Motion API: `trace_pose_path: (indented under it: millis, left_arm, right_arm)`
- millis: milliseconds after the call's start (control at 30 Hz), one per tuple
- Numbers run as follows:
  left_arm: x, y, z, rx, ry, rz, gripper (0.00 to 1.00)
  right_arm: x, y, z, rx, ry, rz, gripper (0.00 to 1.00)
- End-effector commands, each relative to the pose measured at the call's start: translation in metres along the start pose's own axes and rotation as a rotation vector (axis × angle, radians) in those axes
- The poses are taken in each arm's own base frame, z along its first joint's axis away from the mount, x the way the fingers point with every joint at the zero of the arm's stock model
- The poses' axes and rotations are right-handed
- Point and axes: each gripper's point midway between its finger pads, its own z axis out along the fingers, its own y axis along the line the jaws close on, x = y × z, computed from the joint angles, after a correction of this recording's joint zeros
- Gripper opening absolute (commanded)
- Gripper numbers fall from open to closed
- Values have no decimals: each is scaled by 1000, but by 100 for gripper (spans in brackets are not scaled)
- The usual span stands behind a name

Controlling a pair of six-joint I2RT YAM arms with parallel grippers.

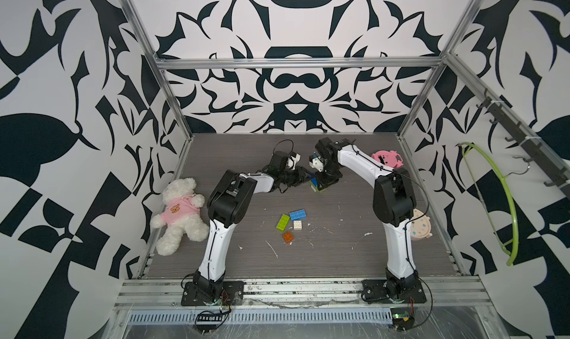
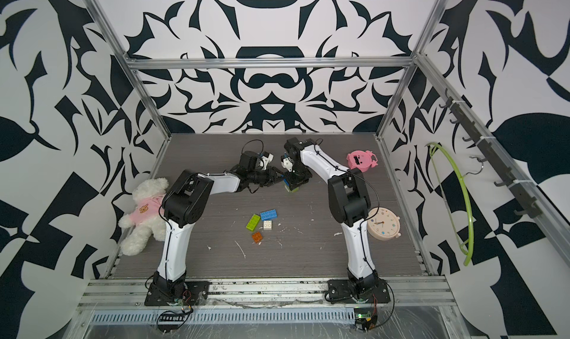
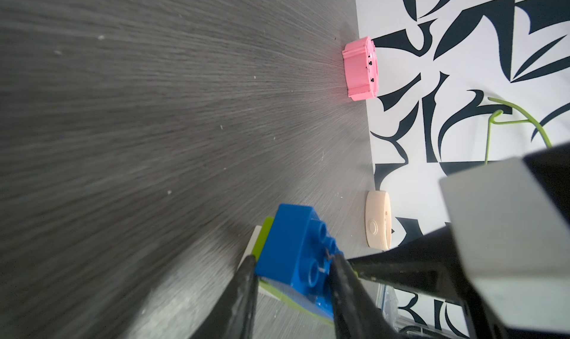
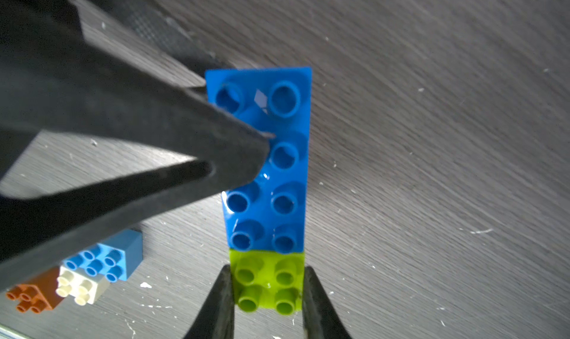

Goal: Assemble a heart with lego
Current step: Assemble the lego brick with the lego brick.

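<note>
The heart [image 1: 316,187] is a small stack at the back middle of the table in both top views. In the right wrist view its top layer is blue bricks [image 4: 265,155] in a row, with a lime green brick [image 4: 268,282] at one end. My right gripper [image 4: 268,294] is shut on that lime green brick. My left gripper [image 3: 293,269] is shut on the blue brick [image 3: 293,248], which sits over lime green and white layers. Loose lego lies nearer the front: blue [image 1: 298,214], lime green [image 1: 282,222], white [image 1: 297,225] and orange [image 1: 288,236].
A white teddy bear [image 1: 180,214] lies at the left edge. The pink round toy [image 1: 387,158] sits at the back right. A beige clock [image 2: 384,223] lies beside the right arm. A green hanger [image 1: 505,198] hangs on the right wall.
</note>
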Motion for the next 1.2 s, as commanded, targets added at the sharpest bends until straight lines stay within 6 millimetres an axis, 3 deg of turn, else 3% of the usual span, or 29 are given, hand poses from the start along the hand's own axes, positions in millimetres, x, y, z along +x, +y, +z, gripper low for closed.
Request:
trace_pose_path:
  millis: [0, 367, 500, 600, 833, 1167]
  left_arm:
    - [10, 11, 6, -10, 35, -24, 41]
    - [10, 10, 5, -11, 34, -23, 40]
    - [11, 11, 4, -11, 34, -23, 40]
    - [11, 9, 2, -11, 32, -21, 40]
    - [10, 4, -7, -31, 25, 3, 40]
    - [24, 7, -20, -56, 29, -2, 40]
  right_arm:
    - [5, -11, -7, 52, 34, -11, 15]
    - [1, 3, 23, -48, 78, -19, 15]
    - [-1, 2, 23, -48, 72, -17, 15]
    - [-6, 4, 7, -46, 41, -21, 18]
    - [-12, 11, -41, -16, -68, -32, 46]
    - [-7, 16, -63, -28, -156, -19, 51]
